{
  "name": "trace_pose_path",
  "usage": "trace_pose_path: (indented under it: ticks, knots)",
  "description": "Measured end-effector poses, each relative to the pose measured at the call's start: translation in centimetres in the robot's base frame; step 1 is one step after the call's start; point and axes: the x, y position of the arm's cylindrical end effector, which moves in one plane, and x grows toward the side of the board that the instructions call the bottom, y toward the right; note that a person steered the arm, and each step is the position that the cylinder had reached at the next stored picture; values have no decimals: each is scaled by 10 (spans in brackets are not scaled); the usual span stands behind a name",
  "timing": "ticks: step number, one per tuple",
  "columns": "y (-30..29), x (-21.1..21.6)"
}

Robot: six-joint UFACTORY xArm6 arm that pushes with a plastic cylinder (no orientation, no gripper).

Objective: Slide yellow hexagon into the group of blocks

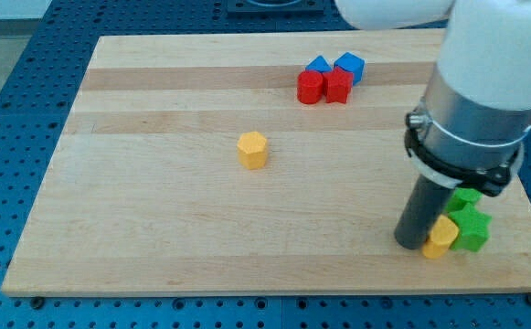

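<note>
The arm comes in from the view's top right, a big white and grey body narrowing to a dark rod. The rod stands upright on the wooden tabletop [155, 228] and my tip [411, 245] rests near the board's lower right corner. This tool has no jaws to spread or press together; it is just a plain rod, and it pinches nothing.

Right beside my tip, on its right, lies a small yellow block [440, 238]; it looks to be touching the rod or nearly so, though I cannot tell which. Its shape is hard to make out. Just past it, farther to the view's right, sits a green block [472, 230], pressed against the yellow one, and another green block [467, 196] lies just above that, partly hidden behind the arm's dark collar. Their outlines look jagged, but I cannot name the shapes.

The yellow hexagon [253, 149] stands alone, well apart from my tip, off to the view's left and somewhat toward the top, near the middle of the board. Nothing touches it.

Toward the view's top from my tip and a bit to the left, near the board's far edge, is a tight cluster of four: a red block [310, 87] and a second red block [338, 84] side by side, with a blue block [318, 65] and another blue block [350, 66] just behind them, all touching or nearly so.
</note>
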Motion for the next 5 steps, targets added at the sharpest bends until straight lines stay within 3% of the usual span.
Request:
trace_pose_path:
  ticks: [4, 5]
  knots:
    - [3, 0]
    - [-28, -7]
